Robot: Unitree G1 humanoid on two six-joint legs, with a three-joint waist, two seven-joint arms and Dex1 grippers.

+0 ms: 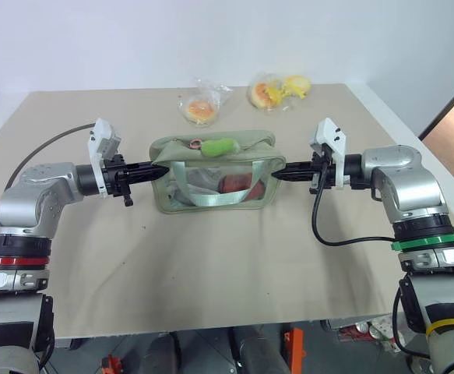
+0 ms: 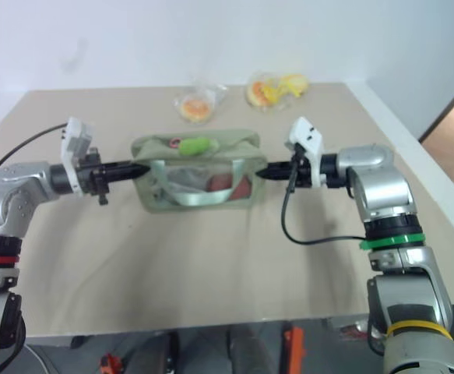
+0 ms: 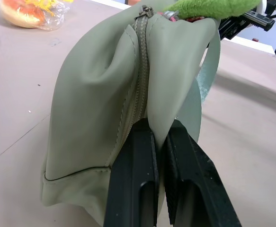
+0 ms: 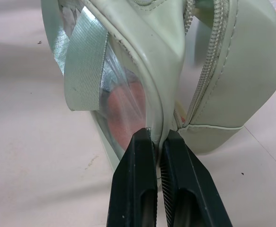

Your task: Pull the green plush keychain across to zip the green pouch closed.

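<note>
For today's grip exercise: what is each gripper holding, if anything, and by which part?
Both hold the green pouch: the left gripper pinches its end fabric beside the zipper; the right gripper pinches the opposite end's edge.

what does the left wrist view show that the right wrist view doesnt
Left wrist view: the small lime-green fuzzy plush keychain at the top of the closed zipper stretch, and a clear plastic bag of orange food behind. Right wrist view: the clear plastic side window with something reddish inside, the pale webbing strap, and parted zipper teeth. Both: the pale sage-green fabric pouch, an end pinched in shut black jaws, on the beige table.
</note>
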